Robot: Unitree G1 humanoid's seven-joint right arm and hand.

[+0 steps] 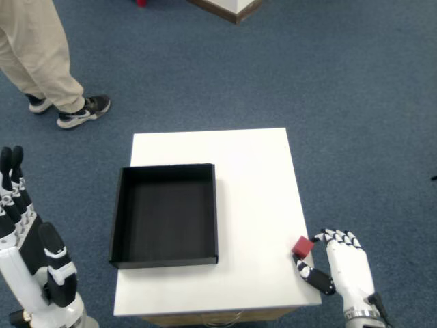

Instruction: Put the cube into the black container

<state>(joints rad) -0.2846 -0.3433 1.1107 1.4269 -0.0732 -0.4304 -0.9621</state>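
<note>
A small red cube [302,246] is at the right edge of the white table [252,178], near its front corner. My right hand [347,268] is beside the table edge with its fingers [336,237] only slightly bent. The thumb [313,276] lies just below the cube and the index fingertip touches its right side, so the cube is pinched between them. The black container [166,257], a shallow square open tray, lies on the left half of the table with nothing in it, well to the left of the cube.
My left hand [31,256] is raised off the table's front left corner, fingers straight. A person's legs and shoes [80,111] stand on the blue carpet beyond the table at the upper left. A wooden furniture corner [232,7] shows at the top.
</note>
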